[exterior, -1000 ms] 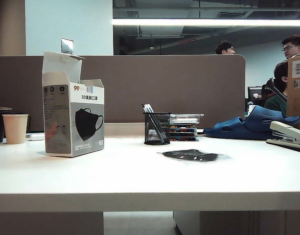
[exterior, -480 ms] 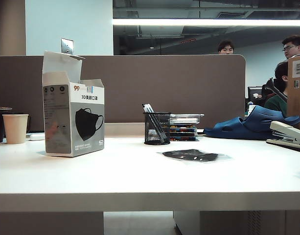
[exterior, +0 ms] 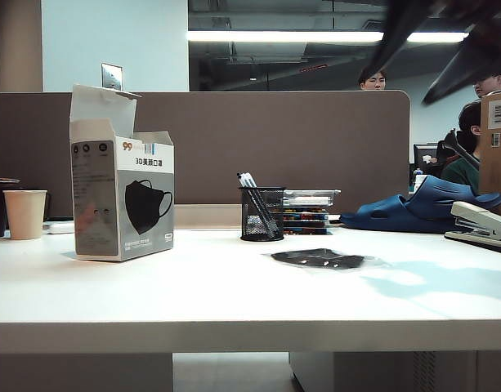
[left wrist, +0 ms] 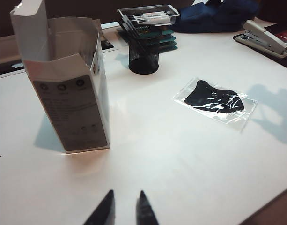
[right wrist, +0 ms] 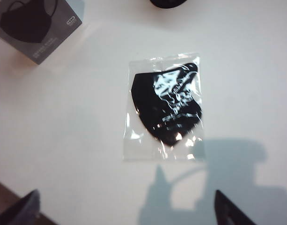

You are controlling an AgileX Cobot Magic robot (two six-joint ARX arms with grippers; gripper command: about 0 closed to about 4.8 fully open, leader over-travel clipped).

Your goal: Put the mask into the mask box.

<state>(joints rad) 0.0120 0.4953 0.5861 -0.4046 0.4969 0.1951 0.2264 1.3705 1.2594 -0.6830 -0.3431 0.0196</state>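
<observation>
Bare table (exterior: 217, 294) surrounds mask (right wrist: 167, 107); pen holder (exterior: 261, 215) behind.

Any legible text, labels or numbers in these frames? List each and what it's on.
"99": orange, top front of the mask box.
"3D", followed by characters too small to read: same box, above the printed mask picture.
Fine print on the box's grey side and lower front: unreadable.
White label on the brown cardboard box: barcode-like, unreadable.
The mask wrapper: no readable print.

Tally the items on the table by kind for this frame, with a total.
mask: 1
mask box: 1
pen holder: 1
paper cup: 1
stapler: 1
Total: 5
</observation>
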